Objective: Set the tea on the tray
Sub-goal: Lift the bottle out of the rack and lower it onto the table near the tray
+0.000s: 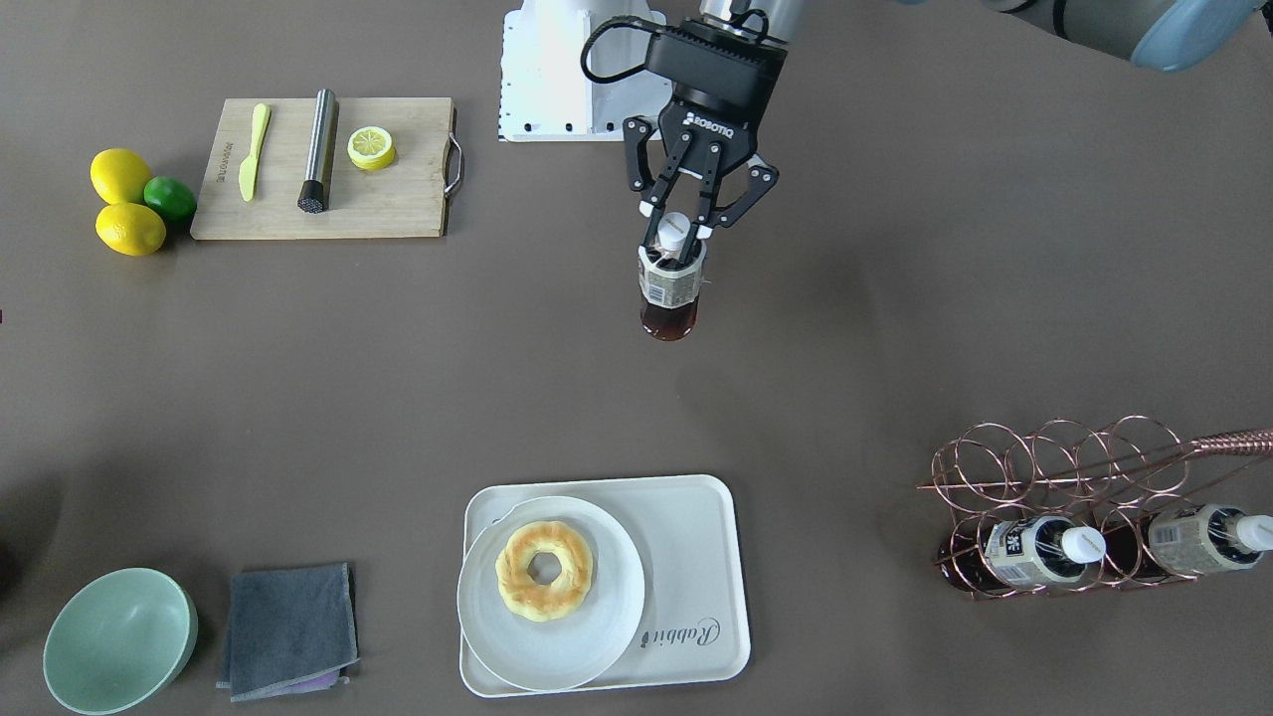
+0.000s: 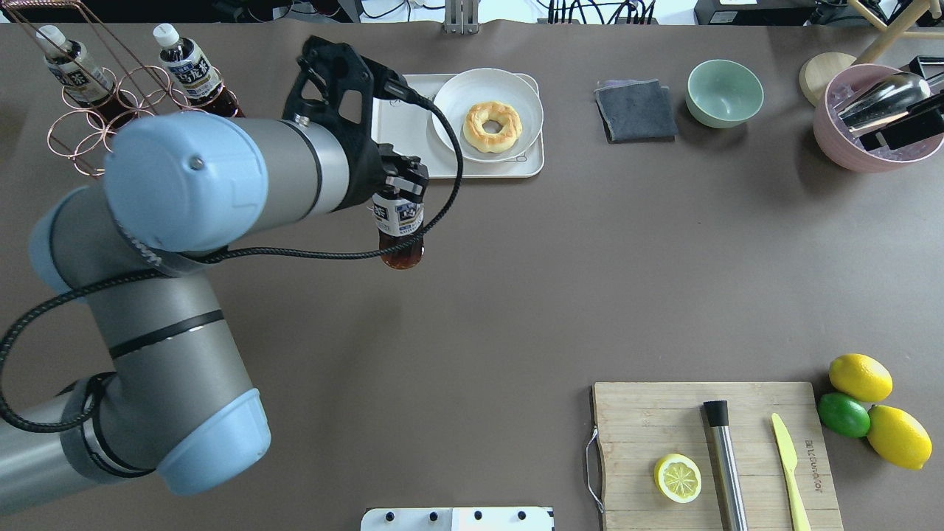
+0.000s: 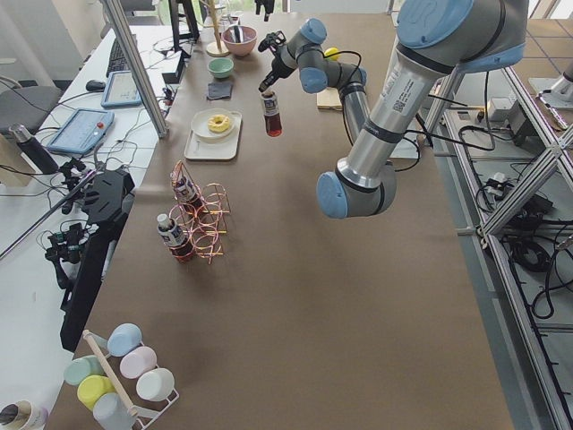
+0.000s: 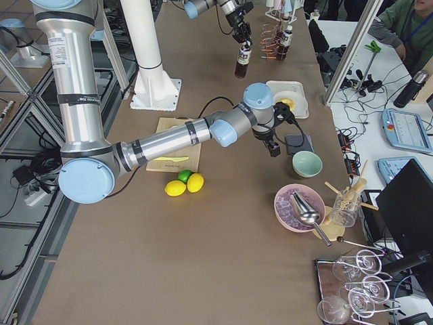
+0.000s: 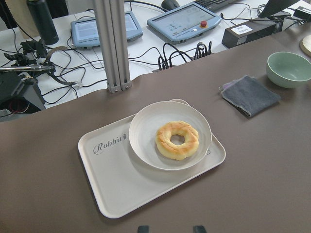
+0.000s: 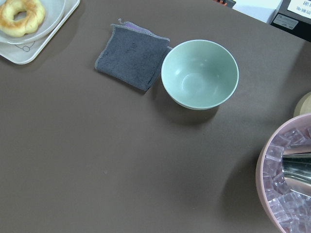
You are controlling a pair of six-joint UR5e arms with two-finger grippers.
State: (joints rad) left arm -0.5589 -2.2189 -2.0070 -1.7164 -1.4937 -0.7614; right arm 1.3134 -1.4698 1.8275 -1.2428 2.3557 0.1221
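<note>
My left gripper [image 1: 674, 242] is shut on the tea [image 1: 669, 288], a small bottle of dark reddish-brown drink with a white cap. It grips the bottle at the neck and holds it upright above the table's middle, also seen in the overhead view [image 2: 399, 230]. The off-white tray [image 1: 691, 537] marked "Rabbit" lies across the table, apart from the bottle; it also shows in the left wrist view [image 5: 119, 182]. Its one half is bare. My right gripper [image 4: 273, 147] shows in the exterior right view and at the top edge of the left view, high over bare table near the pink ice bowl; I cannot tell if it is open or shut.
A round white plate [image 1: 597, 636] with a doughnut [image 1: 544, 570] covers the tray's other half. Two alike bottles lie in a copper wire rack [image 1: 1054, 467]. A grey cloth [image 1: 288, 628], green bowl [image 1: 119, 639], cutting board [image 1: 398, 199], lemons and a pink ice bowl [image 2: 848, 140] are around.
</note>
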